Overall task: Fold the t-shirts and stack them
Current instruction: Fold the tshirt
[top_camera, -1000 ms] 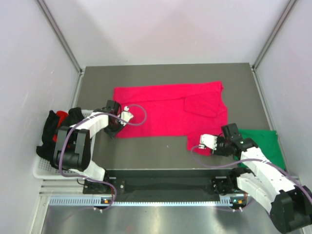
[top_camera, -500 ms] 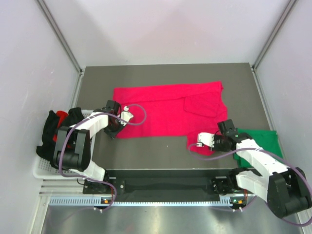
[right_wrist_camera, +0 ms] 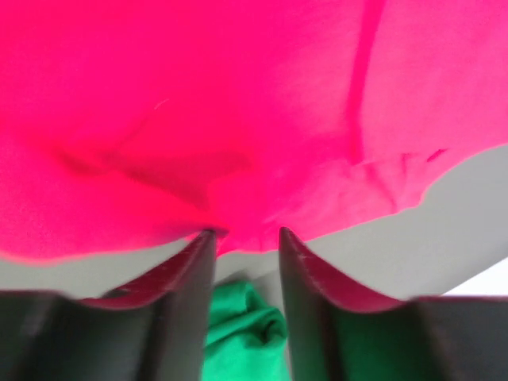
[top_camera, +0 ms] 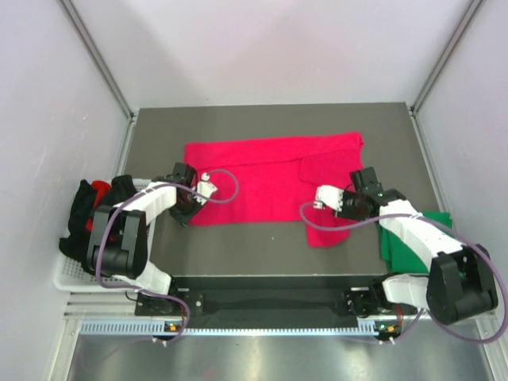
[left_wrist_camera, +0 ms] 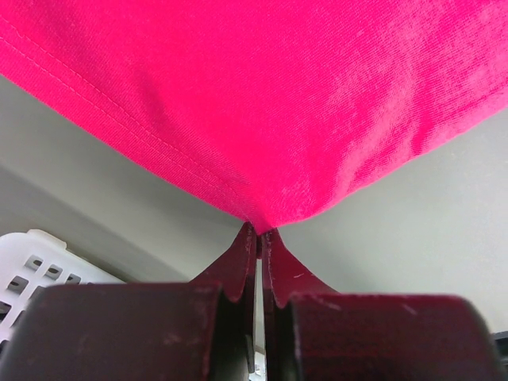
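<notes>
Top external view: the crimson-pink t-shirt lies spread across the middle of the tabletop, with a flap at its near-right reaching toward the near edge. The left end effector is pressed together on the shirt's near-left corner, pinching the hem point. The right end effector has its jaws apart, moving empty above the same cloth on the shirt's near-right side; no firm clamp shows. The dark green t-shirt sits at the right edge. The black and red t-shirts lie heaped at the white basket off the left edge. For a clean fold, the right side should probably close fully on the hem. Both arms should then lift level and together, keeping the cloth taut so no wrinkle is folded in.
</notes>
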Available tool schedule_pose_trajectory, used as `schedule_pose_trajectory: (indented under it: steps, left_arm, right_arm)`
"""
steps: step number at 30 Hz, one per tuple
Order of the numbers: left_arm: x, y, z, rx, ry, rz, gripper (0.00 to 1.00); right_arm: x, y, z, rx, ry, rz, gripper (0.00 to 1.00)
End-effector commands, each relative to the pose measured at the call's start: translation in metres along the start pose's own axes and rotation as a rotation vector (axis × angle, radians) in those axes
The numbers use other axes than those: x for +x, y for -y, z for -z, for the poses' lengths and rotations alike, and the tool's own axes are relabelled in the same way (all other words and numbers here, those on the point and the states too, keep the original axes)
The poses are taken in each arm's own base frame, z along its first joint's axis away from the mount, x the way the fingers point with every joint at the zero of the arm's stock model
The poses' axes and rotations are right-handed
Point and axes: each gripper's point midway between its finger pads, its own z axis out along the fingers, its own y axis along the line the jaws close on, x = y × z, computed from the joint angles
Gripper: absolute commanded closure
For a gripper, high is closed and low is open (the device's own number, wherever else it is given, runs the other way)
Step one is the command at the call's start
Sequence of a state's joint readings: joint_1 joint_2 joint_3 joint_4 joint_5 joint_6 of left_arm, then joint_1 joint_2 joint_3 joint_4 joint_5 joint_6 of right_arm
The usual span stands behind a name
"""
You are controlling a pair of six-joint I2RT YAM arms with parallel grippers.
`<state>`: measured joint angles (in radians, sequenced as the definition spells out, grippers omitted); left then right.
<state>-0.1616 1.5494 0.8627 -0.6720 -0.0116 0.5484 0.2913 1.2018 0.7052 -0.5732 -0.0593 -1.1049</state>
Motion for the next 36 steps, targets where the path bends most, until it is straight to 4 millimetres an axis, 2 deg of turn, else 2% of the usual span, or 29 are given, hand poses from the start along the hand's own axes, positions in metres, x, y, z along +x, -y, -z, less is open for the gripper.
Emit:
schedule_pose_trajectory:
  steps: [1, 3, 5, 6, 7, 8, 11, 12, 15, 16, 20, 23, 30, 36]
  left_arm:
    - [-0.004, 0.004, 0.004, 0.033, 0.001, 0.010, 1.00]
    - [-0.004, 0.005, 0.006, 0.035, 0.004, 0.011, 1.00]
    - [-0.004, 0.004, 0.007, 0.032, 0.005, 0.009, 1.00]
    - [-0.005, 0.003, 0.008, 0.028, 0.007, 0.009, 1.00]
    - [-0.005, 0.003, 0.009, 0.027, 0.007, 0.009, 1.00]
    - [-0.006, 0.003, 0.009, 0.028, 0.006, 0.010, 1.00]
    - [-0.008, 0.003, 0.010, 0.033, 0.012, 0.017, 1.00]
    - [-0.008, 0.003, 0.010, 0.035, 0.013, 0.020, 1.00]
    - [-0.007, 0.004, 0.011, 0.034, 0.009, 0.020, 1.00]
    - [-0.006, 0.003, 0.012, 0.028, 0.011, 0.021, 1.00]
    - [-0.004, 0.003, 0.011, 0.021, 0.005, 0.014, 1.00]
    - [-0.003, 0.003, 0.009, 0.025, 0.000, 0.020, 1.00]
    - [-0.005, 0.004, 0.007, 0.031, 0.002, 0.026, 1.00]
    - [-0.006, 0.004, 0.005, 0.035, 0.003, 0.027, 1.00]
  right_arm:
    - [-0.022, 0.035, 0.001, 0.085, 0.073, -0.087, 0.56]
    - [-0.025, 0.037, 0.007, 0.093, 0.099, -0.127, 0.55]
    - [-0.021, 0.029, 0.012, 0.096, 0.103, -0.129, 0.55]
    - [-0.021, 0.029, 0.023, 0.130, 0.118, -0.116, 0.54]
    - [-0.016, 0.021, 0.023, 0.128, 0.111, -0.097, 0.54]
    - [-0.016, 0.022, 0.034, 0.167, 0.128, -0.080, 0.53]
    - [-0.007, 0.011, 0.040, 0.172, 0.106, -0.062, 0.55]
    - [-0.001, -0.001, 0.041, 0.133, 0.081, -0.057, 0.59]
    - [0.014, -0.021, 0.040, 0.074, 0.028, -0.033, 0.60]
    - [0.023, -0.039, 0.039, 0.011, 0.002, -0.010, 0.59]
    - [0.022, -0.076, 0.042, -0.144, 0.034, 0.017, 0.55]
    - [0.020, -0.091, 0.036, -0.252, 0.033, 0.000, 0.55]
    - [0.005, -0.079, 0.030, -0.246, 0.086, -0.034, 0.53]
    - [0.001, -0.086, 0.030, -0.295, 0.105, -0.023, 0.54]
